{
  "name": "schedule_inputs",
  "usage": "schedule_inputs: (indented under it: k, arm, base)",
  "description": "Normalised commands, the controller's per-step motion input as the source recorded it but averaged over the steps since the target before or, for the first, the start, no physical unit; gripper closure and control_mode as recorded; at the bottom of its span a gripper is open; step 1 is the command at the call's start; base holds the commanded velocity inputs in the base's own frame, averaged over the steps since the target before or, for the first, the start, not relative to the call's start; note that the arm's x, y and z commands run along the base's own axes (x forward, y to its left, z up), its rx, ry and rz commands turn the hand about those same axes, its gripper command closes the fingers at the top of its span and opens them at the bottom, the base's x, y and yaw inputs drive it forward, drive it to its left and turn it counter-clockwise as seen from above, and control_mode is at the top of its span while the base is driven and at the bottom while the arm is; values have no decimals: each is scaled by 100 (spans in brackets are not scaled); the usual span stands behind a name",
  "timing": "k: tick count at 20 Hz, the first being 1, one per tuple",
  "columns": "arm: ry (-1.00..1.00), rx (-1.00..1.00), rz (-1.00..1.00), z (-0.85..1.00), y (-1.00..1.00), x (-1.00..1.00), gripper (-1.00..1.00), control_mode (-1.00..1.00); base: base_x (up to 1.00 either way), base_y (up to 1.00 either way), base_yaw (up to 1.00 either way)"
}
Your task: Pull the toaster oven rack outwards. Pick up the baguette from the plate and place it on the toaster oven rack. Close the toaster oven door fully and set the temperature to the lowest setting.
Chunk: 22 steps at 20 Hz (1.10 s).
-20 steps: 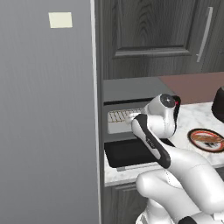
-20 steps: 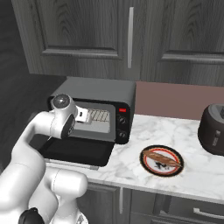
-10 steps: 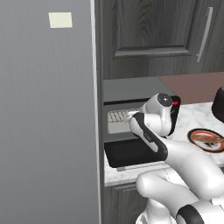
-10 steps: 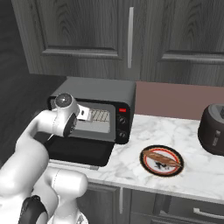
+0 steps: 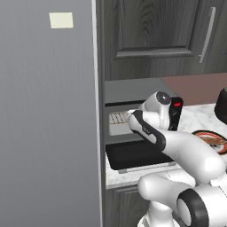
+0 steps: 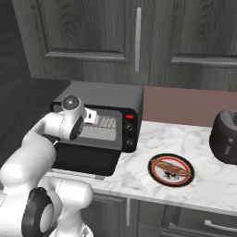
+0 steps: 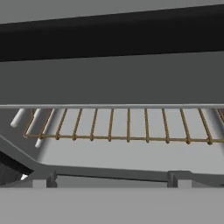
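Gripper (image 6: pixel 92 117): at the mouth of the toaster oven (image 6: pixel 104 118), jaws spread wide, nothing between them, fingertips pointing into the cavity. Toaster oven rack (image 7: pixel 127 124): wire grid, seated inside the oven, its front bar level with the hand and just ahead of it; not yet drawn out. Toaster oven door (image 5: pixel 142 155): dropped flat onto the counter (image 6: pixel 208 176), lying under the arm. Step in hand, by judgement: the first, pulling the rack outwards. Next move calls for the fingers to reach over the front bar, pinch it, and draw straight back without tipping the grid. Baguette (image 6: pixel 172 166): lying on the plate (image 6: pixel 171 170), on the counter to the right of the oven, well apart from the gripper. Knobs (image 6: pixel 128 135): on the oven's right panel, below the red light, untouched. Dark rounded toaster (image 6: pixel 226 137): far right, clear of the work. Grey tall panel (image 5: pixel 46 115): close on the oven's left, leaving little room for the arm on that side.
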Motion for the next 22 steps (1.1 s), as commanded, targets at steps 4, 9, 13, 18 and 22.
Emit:
schedule_inputs:
  k: [4,9,13,18,22]
  arm:
    - [0,0,0,-6,0,5,-100,-100]
    - [-1,0,0,-17,0,3,-100,-100]
    - [-3,0,0,-22,0,1,-100,-100]
    - [-7,0,0,-8,0,0,-100,-100]
    - [-8,3,0,0,-4,0,-100,-100]
  base:
    - [0,0,0]
    - [0,0,0]
    - [0,0,0]
    - [0,0,0]
    - [0,0,0]
